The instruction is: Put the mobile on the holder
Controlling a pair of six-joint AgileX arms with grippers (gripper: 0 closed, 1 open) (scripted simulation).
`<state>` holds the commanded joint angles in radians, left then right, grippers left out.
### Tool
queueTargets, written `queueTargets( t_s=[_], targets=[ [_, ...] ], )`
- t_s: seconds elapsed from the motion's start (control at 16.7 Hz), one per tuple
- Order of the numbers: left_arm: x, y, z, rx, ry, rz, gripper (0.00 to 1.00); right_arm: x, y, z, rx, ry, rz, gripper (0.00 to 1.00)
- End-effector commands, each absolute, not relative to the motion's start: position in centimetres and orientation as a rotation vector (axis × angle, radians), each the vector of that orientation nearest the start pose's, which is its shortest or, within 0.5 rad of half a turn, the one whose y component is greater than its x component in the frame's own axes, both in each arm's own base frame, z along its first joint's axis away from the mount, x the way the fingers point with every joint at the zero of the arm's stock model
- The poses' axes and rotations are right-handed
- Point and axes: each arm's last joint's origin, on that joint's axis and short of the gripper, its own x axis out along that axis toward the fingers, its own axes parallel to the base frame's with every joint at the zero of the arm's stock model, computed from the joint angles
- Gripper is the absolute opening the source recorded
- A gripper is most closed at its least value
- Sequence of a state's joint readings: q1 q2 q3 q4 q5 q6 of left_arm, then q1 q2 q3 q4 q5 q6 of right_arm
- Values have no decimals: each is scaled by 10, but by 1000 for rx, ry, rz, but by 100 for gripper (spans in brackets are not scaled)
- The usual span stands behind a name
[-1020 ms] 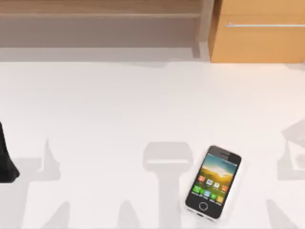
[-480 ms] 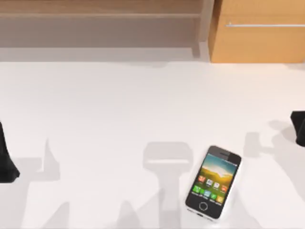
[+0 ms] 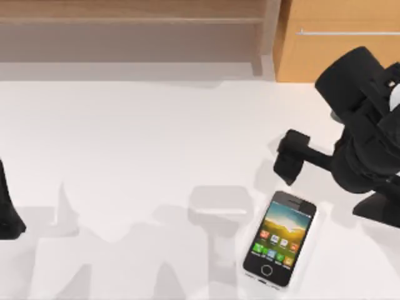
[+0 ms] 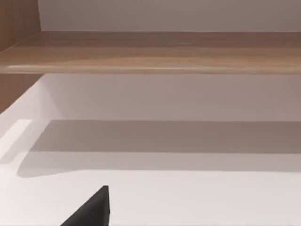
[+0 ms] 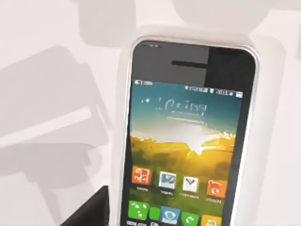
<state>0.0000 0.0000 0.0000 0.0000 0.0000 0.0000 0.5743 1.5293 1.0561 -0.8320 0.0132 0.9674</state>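
right tool (image 3: 291,157) swung in from counter's right edge, now above mobile (image 3: 279,240) | grip state: cannot tell | mobile flat, ungrasped | left tool (image 3: 7,212) parked at left edge

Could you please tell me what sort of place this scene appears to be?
Probably a rendered home or office room: a white table carrying a smartphone, with a wooden shelf and a wooden drawer cabinet behind it.

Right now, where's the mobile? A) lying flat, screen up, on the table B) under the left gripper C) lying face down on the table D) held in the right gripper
A: the mobile lies flat on the white table, lit screen up, with the right gripper above it and apart.
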Motion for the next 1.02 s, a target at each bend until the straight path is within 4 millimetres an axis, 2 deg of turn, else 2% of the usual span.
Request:
queueTargets(
  t_s=[0.18,0.36,0.78,0.9,1.02],
  targets=[
    [106,-1,160,0,0,0,100,253,193,189,396,1463,-282,100],
    [106,-1,160,0,0,0,100,258,214,177,374,1512,-350,100],
    [106,-1,160,0,0,0,100,260,216,174,374,1517,-362,100],
    [106,-1,160,0,0,0,100,260,217,163,369,1520,-362,100],
    [106,-1,160,0,0,0,100,262,218,143,371,1518,-360,100]
  ],
)
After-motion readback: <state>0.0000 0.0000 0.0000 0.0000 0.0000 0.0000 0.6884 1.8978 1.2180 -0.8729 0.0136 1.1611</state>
